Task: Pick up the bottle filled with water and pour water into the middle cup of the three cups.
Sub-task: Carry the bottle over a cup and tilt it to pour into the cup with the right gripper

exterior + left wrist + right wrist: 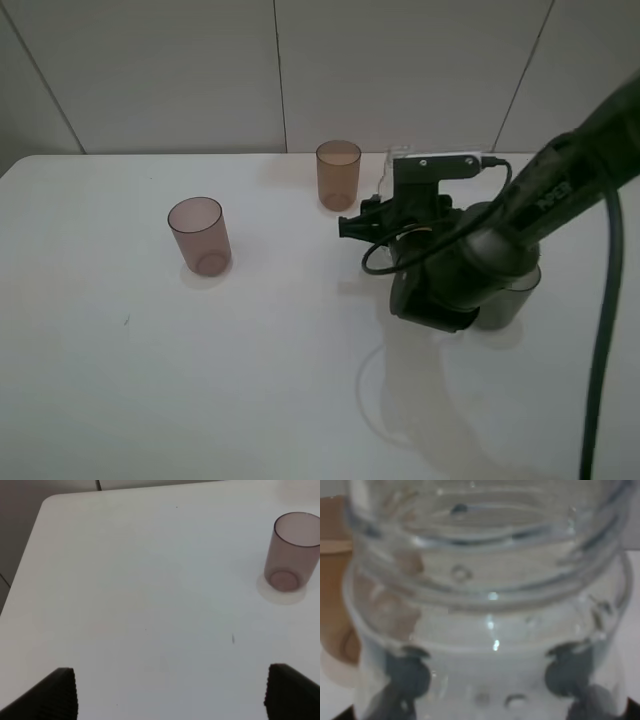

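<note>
The clear bottle (490,605) fills the right wrist view, open threaded neck up, with water inside. My right gripper (485,675) is shut on it; its dark pads (407,672) show through the plastic on both sides. In the exterior view the right gripper (375,220) hides most of the bottle. The amber-brown cup (338,173) stands just beyond and left of it and shows behind the bottle in the right wrist view (335,580). The mauve-pink cup (198,235) stands at the left. The dark grey cup (512,298) is half hidden behind the right arm. My left gripper (175,695) is open and empty.
The white table (150,380) runs to a back edge against a panelled wall (150,70). The right arm's black cable (605,330) hangs at the right edge. The mauve-pink cup (292,555) is ahead of the left gripper, off to one side.
</note>
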Controlling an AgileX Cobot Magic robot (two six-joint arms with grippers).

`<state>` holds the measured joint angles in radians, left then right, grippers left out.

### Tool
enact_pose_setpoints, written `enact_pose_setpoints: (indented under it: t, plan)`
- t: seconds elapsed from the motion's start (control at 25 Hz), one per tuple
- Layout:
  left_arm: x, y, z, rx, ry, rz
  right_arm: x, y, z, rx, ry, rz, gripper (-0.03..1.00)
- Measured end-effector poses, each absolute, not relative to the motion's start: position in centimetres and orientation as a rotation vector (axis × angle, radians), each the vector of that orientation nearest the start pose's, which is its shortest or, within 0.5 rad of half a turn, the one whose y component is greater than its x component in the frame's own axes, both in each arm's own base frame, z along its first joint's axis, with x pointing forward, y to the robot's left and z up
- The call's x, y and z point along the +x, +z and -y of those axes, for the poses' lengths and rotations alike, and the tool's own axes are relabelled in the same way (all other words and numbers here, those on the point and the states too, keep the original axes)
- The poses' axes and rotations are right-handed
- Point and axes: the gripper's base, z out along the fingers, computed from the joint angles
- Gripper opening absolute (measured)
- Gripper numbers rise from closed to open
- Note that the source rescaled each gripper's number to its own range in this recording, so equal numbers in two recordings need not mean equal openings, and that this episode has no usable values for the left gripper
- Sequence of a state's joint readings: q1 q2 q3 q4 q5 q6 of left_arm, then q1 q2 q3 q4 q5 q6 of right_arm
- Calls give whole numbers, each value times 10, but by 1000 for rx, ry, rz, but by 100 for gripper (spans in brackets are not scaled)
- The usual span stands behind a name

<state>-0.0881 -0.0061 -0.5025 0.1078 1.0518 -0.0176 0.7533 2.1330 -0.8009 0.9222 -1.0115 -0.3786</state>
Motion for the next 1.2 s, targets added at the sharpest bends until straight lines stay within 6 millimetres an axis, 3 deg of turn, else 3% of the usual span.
enact_pose_setpoints:
  t: [0.44, 0.96, 1.2]
  plan:
    - [-5, 279, -9, 66, 62, -2022, 311, 144, -168, -459, -237, -1950, 0]
    - [-5, 279, -9, 66, 62, -2022, 354, 170, -166, -803, -215, -1914, 0]
    - [-5, 279, -9, 66, 62, -2022, 364, 170, -151, -814, -100, -1996, 0]
